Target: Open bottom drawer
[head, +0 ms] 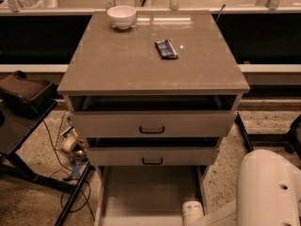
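Observation:
The bottom drawer (149,192) of the grey-beige cabinet is pulled far out toward me, showing its plain grey tray interior; its front and handle are below the frame's lower edge. Above it sit the middle drawer front (151,156) and the top drawer front (151,125), each with a black handle and slightly out. My white arm (263,192) fills the lower right. Its wrist (193,212) reaches down at the drawer's right front corner. The gripper itself is out of view below the frame.
On the cabinet top (117,60) stand a white bowl (122,16) at the back left and a blue packet (166,49) near the middle. A dark stand (23,107) with cables (70,149) is at the left. A counter rail (263,4) runs behind.

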Robot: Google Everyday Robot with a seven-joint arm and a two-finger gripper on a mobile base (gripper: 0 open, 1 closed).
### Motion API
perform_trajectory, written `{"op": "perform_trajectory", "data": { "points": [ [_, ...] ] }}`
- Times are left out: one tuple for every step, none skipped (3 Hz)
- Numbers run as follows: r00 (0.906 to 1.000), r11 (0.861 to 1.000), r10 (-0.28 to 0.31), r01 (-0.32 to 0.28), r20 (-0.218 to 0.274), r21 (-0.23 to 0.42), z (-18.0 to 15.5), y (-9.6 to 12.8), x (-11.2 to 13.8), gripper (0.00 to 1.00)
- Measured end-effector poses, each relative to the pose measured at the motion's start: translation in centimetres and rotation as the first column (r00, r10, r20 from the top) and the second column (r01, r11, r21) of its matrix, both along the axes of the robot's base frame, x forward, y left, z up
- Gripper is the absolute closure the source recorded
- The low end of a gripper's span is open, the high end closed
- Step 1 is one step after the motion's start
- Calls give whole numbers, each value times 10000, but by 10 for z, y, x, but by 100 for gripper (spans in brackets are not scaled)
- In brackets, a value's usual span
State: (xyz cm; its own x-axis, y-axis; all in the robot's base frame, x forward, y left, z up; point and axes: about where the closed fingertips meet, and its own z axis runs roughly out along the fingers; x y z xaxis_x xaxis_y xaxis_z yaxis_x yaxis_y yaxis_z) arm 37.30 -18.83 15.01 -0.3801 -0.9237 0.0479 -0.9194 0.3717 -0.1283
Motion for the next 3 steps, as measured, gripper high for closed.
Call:
{"op": "perform_trajectory", "data": {
  "points": [
    [10000, 10000, -4, 4, -17, 0, -1, 0, -1, 39],
    [10000, 10000, -3, 3, -34, 0, -1, 0, -2, 17],
    [10000, 10000, -3, 3, -47, 0, -2, 0, -1, 0]
  ]
}}
